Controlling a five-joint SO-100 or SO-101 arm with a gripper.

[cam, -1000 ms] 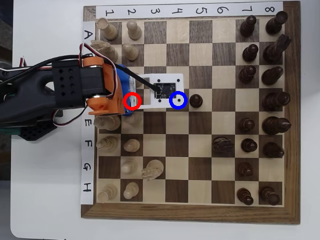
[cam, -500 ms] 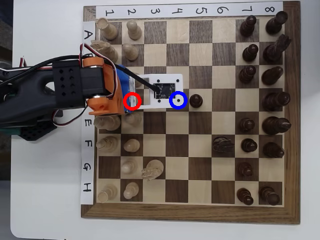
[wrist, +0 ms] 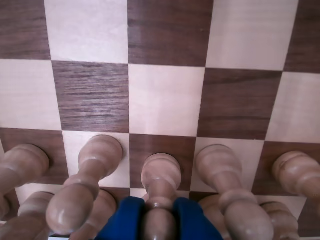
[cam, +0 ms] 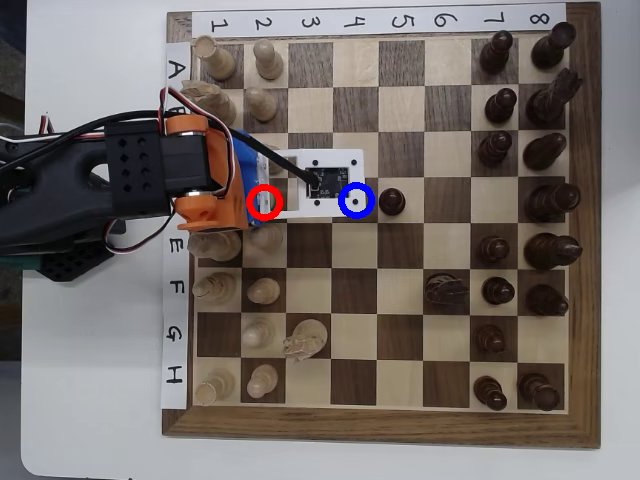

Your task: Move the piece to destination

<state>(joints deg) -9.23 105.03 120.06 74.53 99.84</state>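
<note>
The piece (wrist: 160, 176), a small pale pawn, stands in the middle of a row of pale pawns at the bottom of the wrist view. My gripper (wrist: 159, 217) has its blue fingers (wrist: 125, 222) pressed against both sides of the pawn's upper part, shut on it. In the overhead view the gripper (cam: 265, 205) sits over the red-ringed square and hides the pawn. The destination (cam: 356, 200), a dark square with a blue ring, lies two squares to the right in the same row, with no piece on it.
A dark pawn (cam: 392, 201) stands right beside the blue-ringed square. Pale pawns (wrist: 95, 165) (wrist: 220, 170) flank the held one closely. Taller pale pieces (cam: 215, 60) line the board's left side, and dark pieces (cam: 545, 200) fill the right columns.
</note>
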